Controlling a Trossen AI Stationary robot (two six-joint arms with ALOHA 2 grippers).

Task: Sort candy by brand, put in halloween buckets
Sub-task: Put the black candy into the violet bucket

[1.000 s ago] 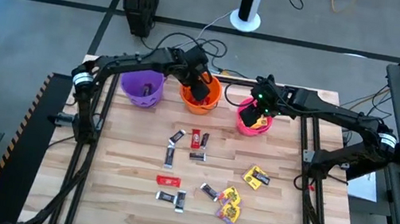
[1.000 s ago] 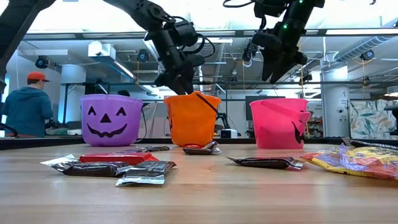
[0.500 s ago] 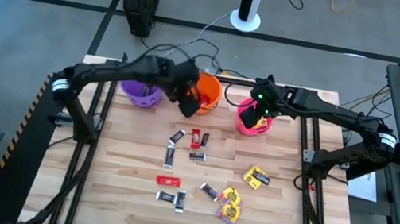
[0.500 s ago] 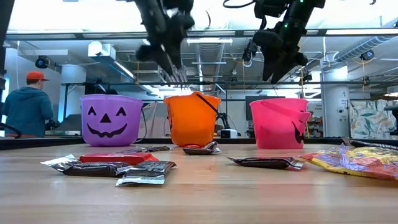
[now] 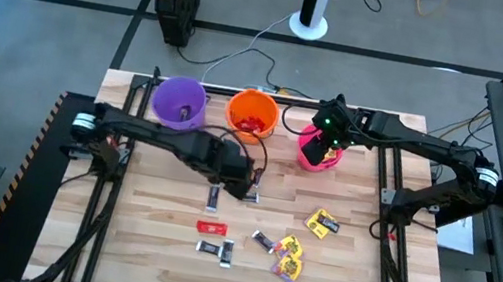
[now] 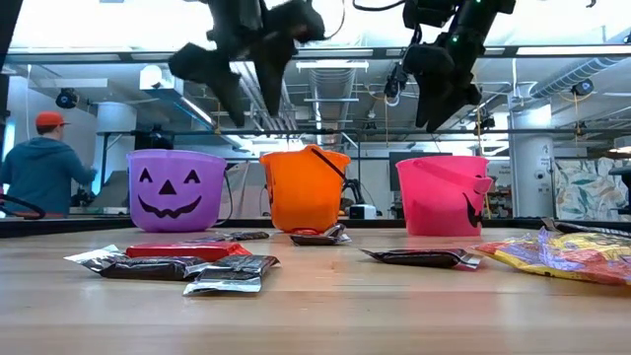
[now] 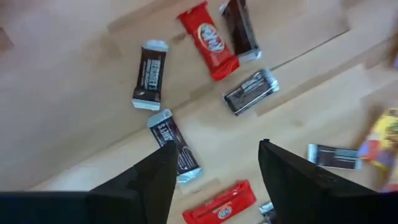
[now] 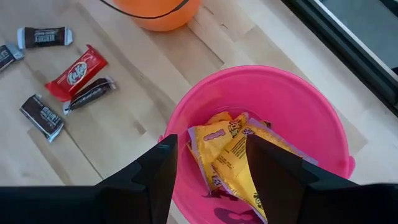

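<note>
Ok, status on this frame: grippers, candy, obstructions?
Left gripper open, empty, above loose bars. Right gripper open over pink bucket holding yellow packets. Nothing blocking.

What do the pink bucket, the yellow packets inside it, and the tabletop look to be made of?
Pink bucket: probably moulded plastic, smooth with a slight sheen and a thin, even rim. Yellow packets: likely thin plastic film, glossy and printed, with crinkled folds. Tabletop: wood, apparently jointed planks, with pale matte grain and visible seams between boards.
</note>
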